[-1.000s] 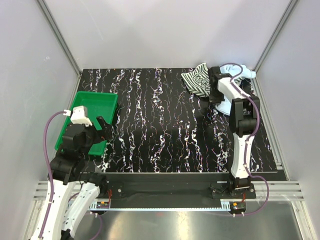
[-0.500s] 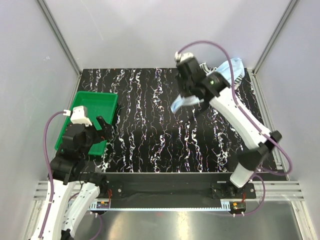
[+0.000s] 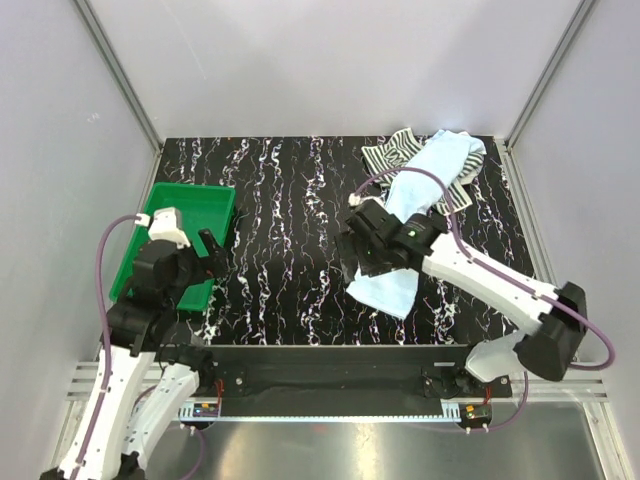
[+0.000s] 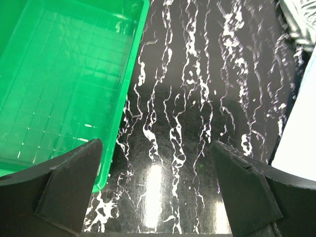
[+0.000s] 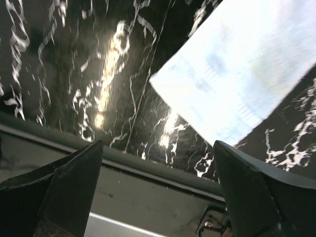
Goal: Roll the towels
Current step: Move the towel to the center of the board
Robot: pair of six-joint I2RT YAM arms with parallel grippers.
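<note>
Green tray [image 3: 205, 210] L; blue towel [image 3: 395, 292] outside, R.

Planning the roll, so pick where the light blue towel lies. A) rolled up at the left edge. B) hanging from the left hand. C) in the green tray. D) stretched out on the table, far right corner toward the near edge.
D: the light blue towel lies as a long strip on the table, its far end by the striped towel, apart from the green tray.

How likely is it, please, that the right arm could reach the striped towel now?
Probably yes: the striped towel lies partly uncovered at the far edge, with only the light blue towel between it and the open right gripper.
</note>
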